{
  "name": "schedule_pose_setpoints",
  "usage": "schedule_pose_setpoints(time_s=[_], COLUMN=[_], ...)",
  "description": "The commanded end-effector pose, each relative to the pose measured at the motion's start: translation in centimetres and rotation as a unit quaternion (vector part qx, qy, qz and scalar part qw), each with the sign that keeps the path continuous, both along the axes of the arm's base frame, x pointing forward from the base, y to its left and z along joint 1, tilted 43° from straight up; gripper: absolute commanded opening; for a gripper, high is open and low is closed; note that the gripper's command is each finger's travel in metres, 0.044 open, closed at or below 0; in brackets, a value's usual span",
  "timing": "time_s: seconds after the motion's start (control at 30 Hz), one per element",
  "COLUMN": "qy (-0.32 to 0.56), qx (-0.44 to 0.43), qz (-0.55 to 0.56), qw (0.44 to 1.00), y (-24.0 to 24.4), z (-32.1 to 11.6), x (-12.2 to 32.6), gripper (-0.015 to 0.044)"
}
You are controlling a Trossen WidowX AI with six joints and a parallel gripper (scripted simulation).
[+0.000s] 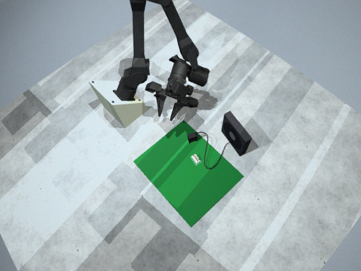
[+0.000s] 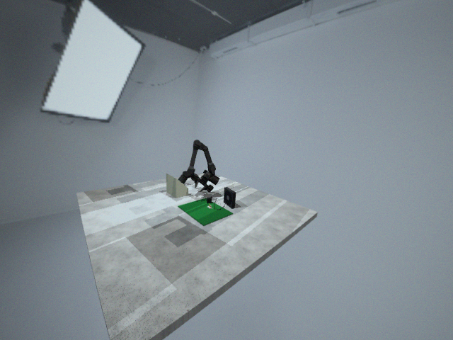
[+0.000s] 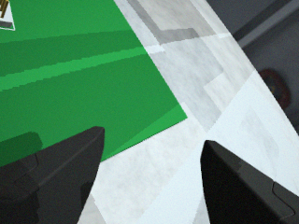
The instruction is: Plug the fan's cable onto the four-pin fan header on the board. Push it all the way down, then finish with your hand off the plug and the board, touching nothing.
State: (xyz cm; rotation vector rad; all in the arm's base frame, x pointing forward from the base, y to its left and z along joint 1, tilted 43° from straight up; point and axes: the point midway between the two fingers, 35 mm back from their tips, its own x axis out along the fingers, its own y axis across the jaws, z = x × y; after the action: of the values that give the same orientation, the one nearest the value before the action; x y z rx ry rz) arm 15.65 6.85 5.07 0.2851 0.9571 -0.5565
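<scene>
The claw (image 1: 165, 118) (image 2: 197, 189) (image 3: 153, 144) is hanging open just off the far corner of the green board (image 1: 186, 186) (image 2: 204, 215) (image 3: 93, 103), with nothing between its fingers! Its tips are pointing down and towards the near side, well apart from each other. And the black plug (image 1: 192, 137) (image 2: 209, 200)? It's standing on the far part of the board, apart from the claw, and it isn't on the header! The white four-pin header (image 1: 195, 159) (image 2: 209, 207) (image 3: 6, 19) is sitting nearer, its gold pins showing bare. From the plug, the dark cable (image 1: 210, 168) is looping over the board's right side and running to the black fan (image 1: 236, 133) (image 2: 229, 197), which is standing upright on the tabletop (image 1: 277, 175) (image 2: 146, 256) (image 3: 173, 163) to the right. Over on the left, the arm (image 1: 139, 35) (image 2: 192, 157) is rising from a pale, wedge-shaped base (image 1: 112, 109) (image 2: 175, 186).
</scene>
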Motion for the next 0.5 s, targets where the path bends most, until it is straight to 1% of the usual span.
schedule_pose_setpoints(time_s=[0.0, 0.47], qy=[0.037, 0.169], qx=[-0.001, 0.024], qz=[0.008, 0.039], qw=[0.999, 0.985], y=[-0.04, -0.54], z=[-0.13, -0.62], x=[-0.09, -0.74], gripper=[0.0205, 0.0205])
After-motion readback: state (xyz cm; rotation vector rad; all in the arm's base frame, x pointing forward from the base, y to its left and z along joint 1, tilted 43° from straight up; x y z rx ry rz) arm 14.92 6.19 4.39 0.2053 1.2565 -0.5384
